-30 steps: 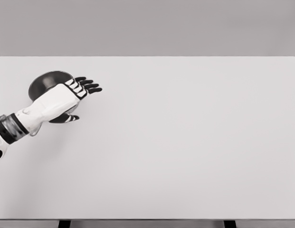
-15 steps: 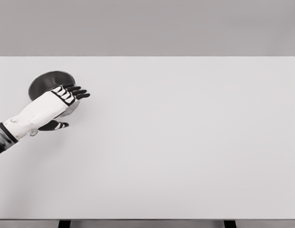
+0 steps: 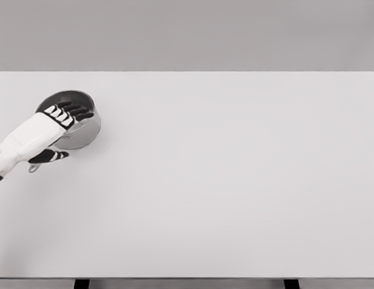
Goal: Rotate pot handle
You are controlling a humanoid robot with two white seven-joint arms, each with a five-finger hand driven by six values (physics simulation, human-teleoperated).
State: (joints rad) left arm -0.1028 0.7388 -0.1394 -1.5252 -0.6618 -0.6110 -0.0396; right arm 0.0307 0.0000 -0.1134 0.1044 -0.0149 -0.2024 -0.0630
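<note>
One left hand (image 3: 41, 133) over steel pot (image 3: 84, 129) on white table (image 3: 235, 180), fingers (image 3: 75, 112) extended, thumb apart, gripping nothing.

White-shelled robot hand (image 3: 39, 133) with black, white-banded fingers (image 3: 71, 111)

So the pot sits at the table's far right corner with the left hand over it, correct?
Not quite. The head view shows the pot near the far left corner of the table, not the right. The left hand is indeed over it.
</note>
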